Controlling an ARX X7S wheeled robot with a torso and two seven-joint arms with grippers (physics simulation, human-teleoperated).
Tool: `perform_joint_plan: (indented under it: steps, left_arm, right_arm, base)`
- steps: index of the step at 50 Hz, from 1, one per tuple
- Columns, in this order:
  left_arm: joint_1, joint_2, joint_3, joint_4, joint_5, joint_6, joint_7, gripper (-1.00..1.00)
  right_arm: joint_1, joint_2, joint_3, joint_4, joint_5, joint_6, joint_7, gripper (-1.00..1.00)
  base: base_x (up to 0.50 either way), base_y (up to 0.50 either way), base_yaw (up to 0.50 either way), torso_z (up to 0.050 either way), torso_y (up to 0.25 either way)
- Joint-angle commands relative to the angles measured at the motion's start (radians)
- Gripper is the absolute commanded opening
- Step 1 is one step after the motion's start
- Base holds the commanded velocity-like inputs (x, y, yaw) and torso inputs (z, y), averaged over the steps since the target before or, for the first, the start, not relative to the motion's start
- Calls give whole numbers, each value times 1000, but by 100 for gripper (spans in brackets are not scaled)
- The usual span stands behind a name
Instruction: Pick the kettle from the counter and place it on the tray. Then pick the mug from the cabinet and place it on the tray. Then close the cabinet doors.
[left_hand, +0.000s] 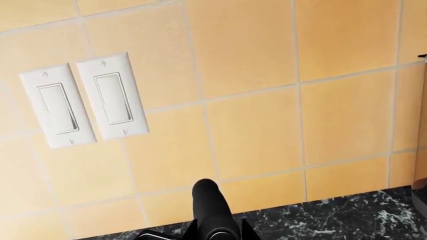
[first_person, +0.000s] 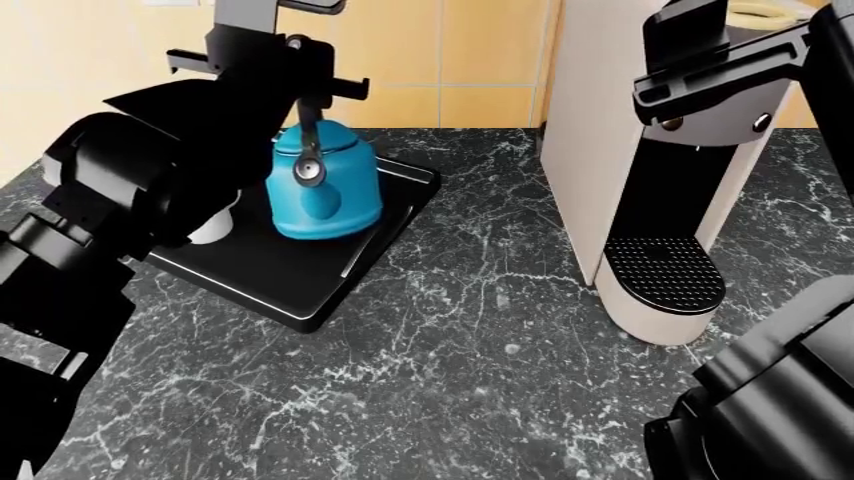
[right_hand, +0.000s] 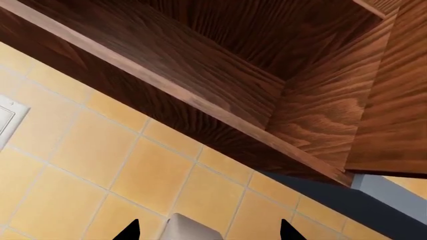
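The blue kettle (first_person: 323, 182) stands on the black tray (first_person: 287, 277) near the table's (first_person: 507, 340) back left corner, the white mug (first_person: 214, 225) beside it. The right gripper (right_hand: 208, 231), fingers apart, faces the open cabinet (right_hand: 220, 75) (door at its edge); a careless swing could strike the coffee machine (first_person: 627, 170). The left gripper's (left_hand: 215, 232) state I cannot tell.

1 blue kettle (first_person: 324, 180), 1 black tray (first_person: 287, 275), 1 white mug (first_person: 215, 224) mostly hidden behind the left arm, 1 beige coffee machine (first_person: 641, 170), 2 wall switches (left_hand: 85, 100), 1 wooden cabinet (right_hand: 220, 75), 1 marble counter (first_person: 454, 380)
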Motion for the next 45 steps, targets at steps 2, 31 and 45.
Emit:
perform_joint_plan:
  steps: [2, 31, 45]
  left_arm:
    - [6, -16, -15, 11, 24, 10, -2, -100]
    - [8, -28, -28, 31, 0, -11, -2, 100]
    - [4, -48, -85, 82, -74, -27, -8, 100]
  right_arm:
    - [10, -1, -11, 6, -13, 7, -10, 100]
    - [18, -2, -19, 5, -24, 12, -17, 100]
    - [18, 1, -24, -2, -43, 20, -30, 100]
  base:
    - [0, 0, 1, 0, 0]
    - [0, 0, 0, 0, 0]
    - [0, 0, 0, 0, 0]
